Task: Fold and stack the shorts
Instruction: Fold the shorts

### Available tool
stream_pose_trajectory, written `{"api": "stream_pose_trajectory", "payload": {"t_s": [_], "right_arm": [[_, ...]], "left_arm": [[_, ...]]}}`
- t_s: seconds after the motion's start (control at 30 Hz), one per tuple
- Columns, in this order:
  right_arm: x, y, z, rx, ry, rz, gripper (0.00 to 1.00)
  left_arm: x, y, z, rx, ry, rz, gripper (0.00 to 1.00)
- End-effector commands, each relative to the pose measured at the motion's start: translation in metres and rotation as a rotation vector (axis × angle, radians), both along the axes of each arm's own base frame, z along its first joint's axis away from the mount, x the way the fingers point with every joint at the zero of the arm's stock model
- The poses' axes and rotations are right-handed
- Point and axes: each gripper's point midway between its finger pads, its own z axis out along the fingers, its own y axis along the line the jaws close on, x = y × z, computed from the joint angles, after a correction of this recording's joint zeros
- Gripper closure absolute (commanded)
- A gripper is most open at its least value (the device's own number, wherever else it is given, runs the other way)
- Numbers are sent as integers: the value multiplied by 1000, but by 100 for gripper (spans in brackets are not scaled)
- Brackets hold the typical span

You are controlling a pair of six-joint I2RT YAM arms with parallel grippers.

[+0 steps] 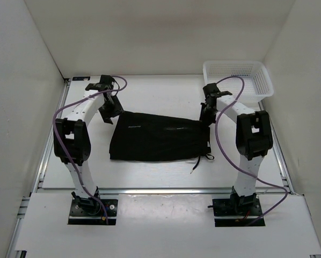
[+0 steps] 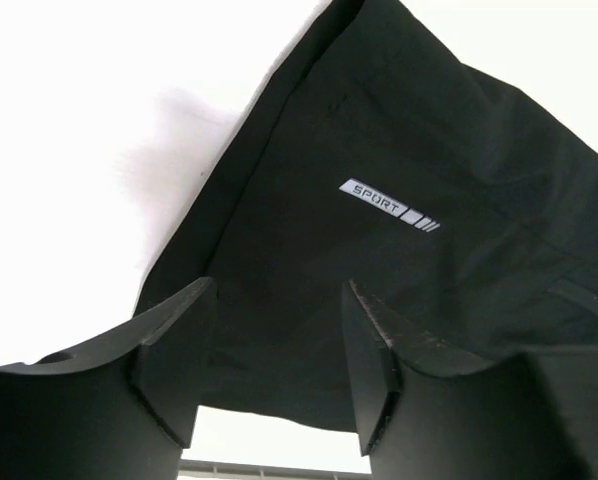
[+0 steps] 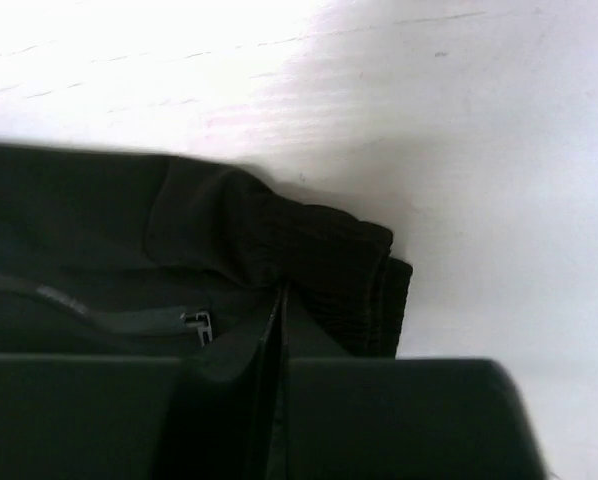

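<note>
The black shorts [image 1: 158, 137] lie folded flat in the middle of the table, with the drawstring [image 1: 199, 161] trailing off the near right corner. My left gripper [image 1: 111, 112] is open and empty just above the shorts' far left corner. In the left wrist view its fingers [image 2: 279, 290] frame the cloth [image 2: 379, 150] with a "SPORT" label [image 2: 389, 204]. My right gripper [image 1: 206, 117] is at the far right corner. In the right wrist view its jaws [image 3: 281, 290] are pressed together on the ribbed waistband [image 3: 329, 260], which bunches at the tips.
A white mesh basket [image 1: 237, 79] stands at the far right corner of the table. White walls close in the table on three sides. A zip pull [image 3: 201, 326] shows on the shorts beside the right fingers.
</note>
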Motion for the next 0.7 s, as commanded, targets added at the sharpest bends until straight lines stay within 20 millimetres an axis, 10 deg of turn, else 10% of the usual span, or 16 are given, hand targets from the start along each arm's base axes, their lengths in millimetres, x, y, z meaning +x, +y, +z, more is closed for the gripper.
{"api": "stream_pose_trajectory", "payload": {"t_s": [0.0, 0.2, 0.4, 0.67], "right_arm": [[15, 1, 62, 22, -154, -10, 94], [-14, -25, 116, 16, -271, -54, 12], [-71, -41, 56, 121, -106, -65, 9], [-79, -14, 26, 343, -75, 8, 6]], "left_arm": [[10, -3, 18, 6, -41, -28, 34], [9, 2, 20, 36, -37, -28, 33], [-3, 4, 15, 41, -22, -37, 32], [-7, 13, 5, 63, 6, -21, 32]]}}
